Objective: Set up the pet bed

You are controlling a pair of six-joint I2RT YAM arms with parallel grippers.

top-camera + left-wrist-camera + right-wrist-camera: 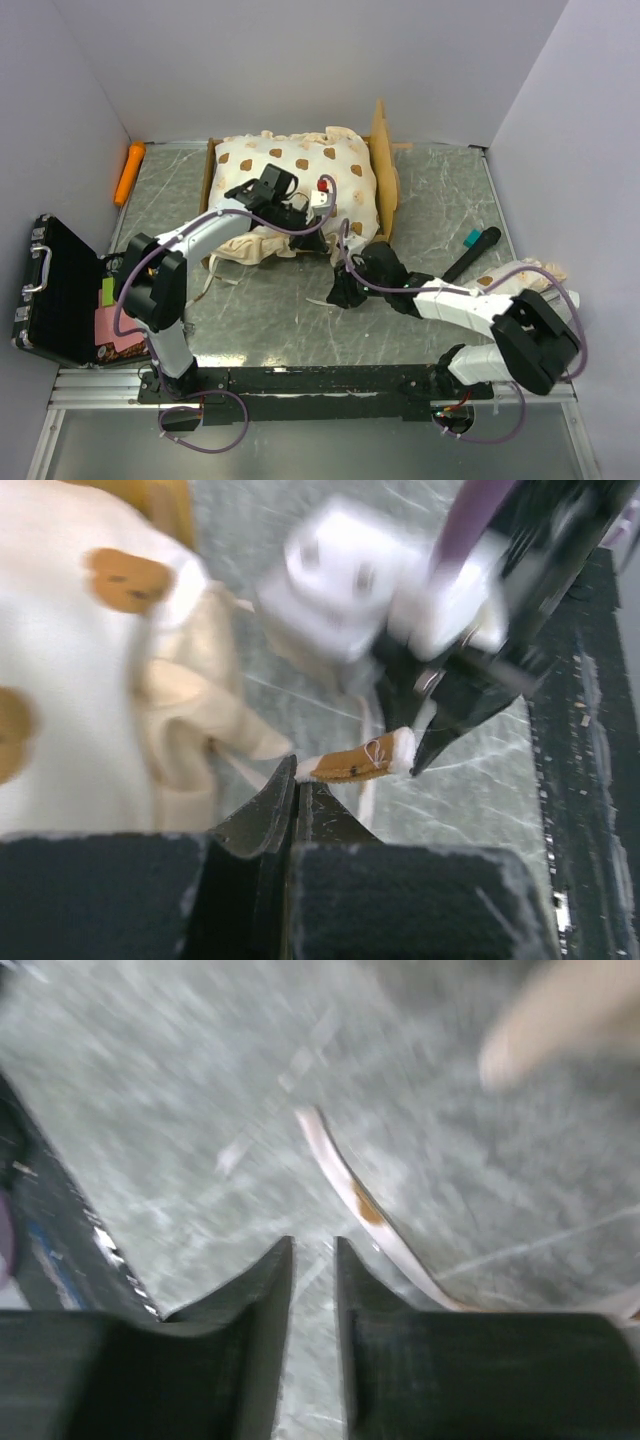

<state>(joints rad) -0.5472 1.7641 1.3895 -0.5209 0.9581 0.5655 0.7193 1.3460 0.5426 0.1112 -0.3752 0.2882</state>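
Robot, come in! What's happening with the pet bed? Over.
Left gripper shut at a mattress ribbon; right gripper slightly open, empty. Mattress bunched, spilling over bed frame; pillow outside. Black tool lies beside frame.

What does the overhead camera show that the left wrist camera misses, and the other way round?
Only overhead: a black case, an orange object by the wall, and the pillow at the right. Only the left wrist: the fingertips of the left gripper pressed shut, with a bear-print fabric strip at their tip. Both: the bed's headboard, the cream bear-print mattress and the grey table.
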